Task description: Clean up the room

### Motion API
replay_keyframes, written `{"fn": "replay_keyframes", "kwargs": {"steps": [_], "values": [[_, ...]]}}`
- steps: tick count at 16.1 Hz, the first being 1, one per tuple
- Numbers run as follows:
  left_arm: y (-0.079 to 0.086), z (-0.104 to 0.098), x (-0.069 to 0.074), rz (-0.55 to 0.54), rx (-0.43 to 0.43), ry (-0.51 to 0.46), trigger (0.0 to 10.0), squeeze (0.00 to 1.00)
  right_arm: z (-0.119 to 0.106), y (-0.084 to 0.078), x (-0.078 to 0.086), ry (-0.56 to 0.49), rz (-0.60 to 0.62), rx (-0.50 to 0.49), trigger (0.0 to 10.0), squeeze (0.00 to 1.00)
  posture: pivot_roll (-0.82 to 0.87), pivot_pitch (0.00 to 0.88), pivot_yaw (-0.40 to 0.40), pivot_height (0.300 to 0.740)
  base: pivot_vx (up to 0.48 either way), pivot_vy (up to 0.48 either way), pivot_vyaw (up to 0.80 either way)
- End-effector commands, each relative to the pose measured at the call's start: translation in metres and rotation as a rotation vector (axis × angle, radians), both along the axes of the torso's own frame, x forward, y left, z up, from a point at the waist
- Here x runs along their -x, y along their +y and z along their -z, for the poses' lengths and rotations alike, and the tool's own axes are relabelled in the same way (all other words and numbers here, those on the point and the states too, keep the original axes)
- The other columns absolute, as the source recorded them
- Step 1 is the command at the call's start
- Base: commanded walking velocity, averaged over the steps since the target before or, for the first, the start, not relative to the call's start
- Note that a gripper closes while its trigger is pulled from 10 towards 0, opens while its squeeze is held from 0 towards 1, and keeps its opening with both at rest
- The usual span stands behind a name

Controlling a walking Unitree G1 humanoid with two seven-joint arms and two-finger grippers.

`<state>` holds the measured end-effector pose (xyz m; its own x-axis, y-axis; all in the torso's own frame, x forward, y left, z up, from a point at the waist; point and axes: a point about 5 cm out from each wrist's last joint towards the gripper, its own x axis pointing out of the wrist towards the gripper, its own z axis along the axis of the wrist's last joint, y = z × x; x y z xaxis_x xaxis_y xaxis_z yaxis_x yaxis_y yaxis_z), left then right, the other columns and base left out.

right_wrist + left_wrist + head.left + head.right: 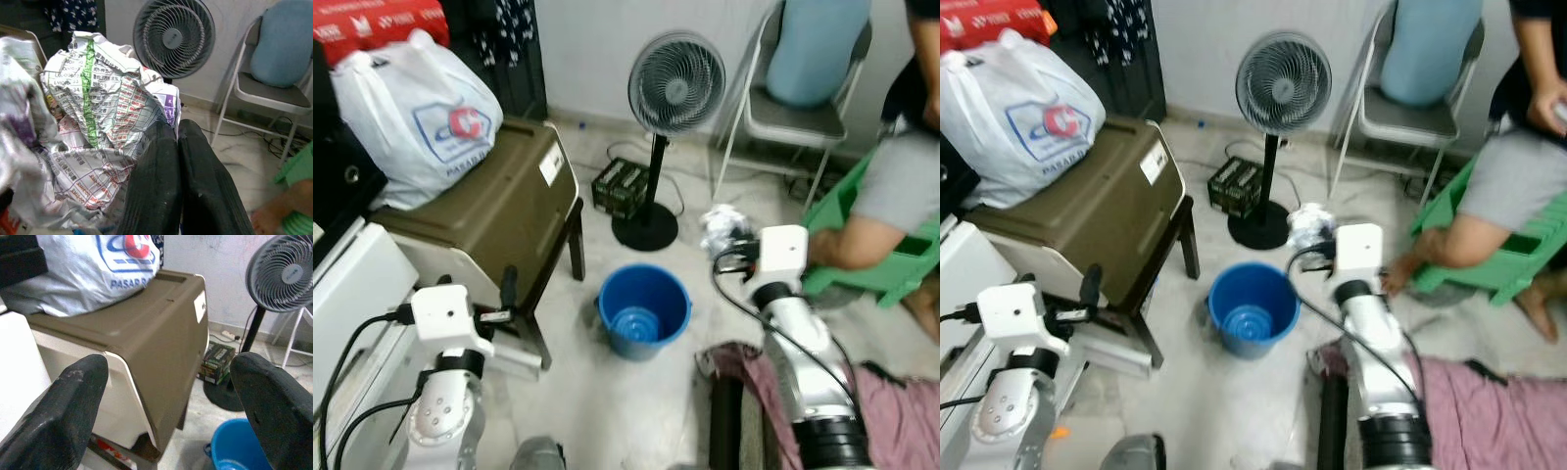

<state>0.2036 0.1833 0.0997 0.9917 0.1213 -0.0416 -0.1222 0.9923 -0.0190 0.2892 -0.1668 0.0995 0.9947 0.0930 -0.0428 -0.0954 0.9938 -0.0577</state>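
Right tool, fingers together, pinches crumpled printed paper, held at 1 o'clock beside the blue bucket; right wrist view resolves its print. Left tool, fingers apart, faces the brown bin. Fan stands at 12 o'clock.

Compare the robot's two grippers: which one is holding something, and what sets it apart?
The right gripper: its jaws are shut on crumpled printed paper, beside the blue bucket. The left gripper is open, holding nothing.

You can read "PASAR" in blue on the white bag; the crumpled paper's print is legible too.
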Motion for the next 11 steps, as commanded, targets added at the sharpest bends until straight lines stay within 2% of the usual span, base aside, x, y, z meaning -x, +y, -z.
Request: {"fn": "replay_keyframes", "kwargs": {"steps": [1,7,11], "values": [[0.0001,-0.0034,0.0002,0.012,0.002,-0.015,10.0,0.0,-0.0003,-0.0018,-0.0007,0.002,0.006,-0.004,10.0,0.0,0.02,0.066,-0.081,0.74,0.33,0.0,0.0],[-0.0008,-0.0036,0.0003,0.016,0.002,-0.016,10.0,0.0,-0.001,0.0013,-0.0016,-0.004,-0.013,0.001,10.0,0.0,0.02,0.067,-0.082,0.74,0.337,0.0,0.0],[-0.0003,-0.0037,-0.0001,0.015,-0.001,-0.016,10.0,0.0,-0.0015,0.0034,-0.0022,-0.008,-0.02,0.001,10.0,0.0,0.02,0.067,-0.081,0.74,0.337,0.0,0.6]]}}
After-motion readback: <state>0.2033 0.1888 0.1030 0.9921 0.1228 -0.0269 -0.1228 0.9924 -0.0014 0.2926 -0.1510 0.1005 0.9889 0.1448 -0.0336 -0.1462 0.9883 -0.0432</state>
